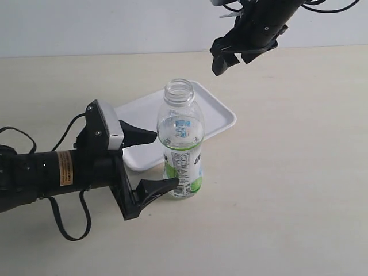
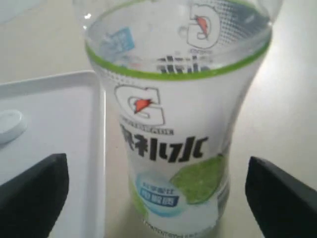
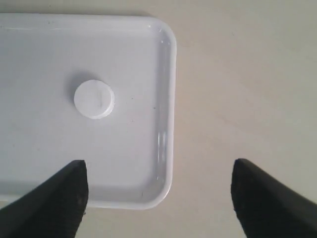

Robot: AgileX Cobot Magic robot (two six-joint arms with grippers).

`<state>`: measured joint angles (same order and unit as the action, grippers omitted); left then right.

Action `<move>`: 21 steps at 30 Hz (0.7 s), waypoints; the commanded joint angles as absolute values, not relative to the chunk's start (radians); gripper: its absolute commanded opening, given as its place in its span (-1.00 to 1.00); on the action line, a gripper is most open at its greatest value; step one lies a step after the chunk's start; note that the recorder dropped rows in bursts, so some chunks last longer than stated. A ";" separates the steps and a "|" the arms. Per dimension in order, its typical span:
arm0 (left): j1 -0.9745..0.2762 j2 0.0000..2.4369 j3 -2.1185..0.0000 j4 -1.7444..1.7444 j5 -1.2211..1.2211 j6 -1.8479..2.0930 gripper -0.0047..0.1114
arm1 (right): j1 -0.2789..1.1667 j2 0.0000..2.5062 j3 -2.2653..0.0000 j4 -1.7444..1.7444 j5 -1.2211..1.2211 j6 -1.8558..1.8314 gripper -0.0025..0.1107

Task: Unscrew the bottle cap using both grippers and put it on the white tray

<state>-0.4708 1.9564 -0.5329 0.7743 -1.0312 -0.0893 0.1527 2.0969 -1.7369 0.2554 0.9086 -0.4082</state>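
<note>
Evidently, the placing step is complete: the bottle (image 1: 183, 144) stands upright on the table with its neck bare, and the bottle cap (image 3: 94, 99) lies flat inside the white tray (image 3: 166, 124), apart from the rim. In the exterior view the tray sits at about 12 o'clock from the bottle, just behind it. The right gripper (image 1: 233, 58) hangs above the tray at about 1 o'clock from the bottle, fingers spread and holding nothing. The left gripper (image 1: 167, 159) reaches in from 8 o'clock with its jaws wide apart, one finger on each side of the bottle's lower body; the left wrist view shows clear gaps to the bottle's sides, so it is not clamped. By this reading, what remains is retreat: the left arm should back straight out toward 8 o'clock without brushing the bottle, and the right arm should lift clear of the tray.
</note>
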 commanded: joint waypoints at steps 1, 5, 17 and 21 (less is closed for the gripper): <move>-0.468 1.882 -0.471 0.767 -1.011 -0.082 0.66 | 0.149 2.040 -1.744 0.255 0.991 -0.387 0.37; -0.468 1.818 -0.429 0.765 -0.955 -0.073 0.54 | 0.149 2.008 -1.719 0.257 0.998 -0.301 0.13; -0.468 1.567 -0.314 0.763 -0.858 -0.084 -0.91 | 0.152 1.783 -1.517 0.289 0.983 -0.284 -0.96; -0.468 1.500 -0.299 0.696 -0.841 -0.147 -0.92 | 0.152 1.668 -1.399 0.308 0.920 -0.284 -0.96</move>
<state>-0.4691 1.5440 -0.3134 0.7535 -0.8599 -0.1026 0.1527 1.7447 -1.4616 0.2957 0.9661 -0.2852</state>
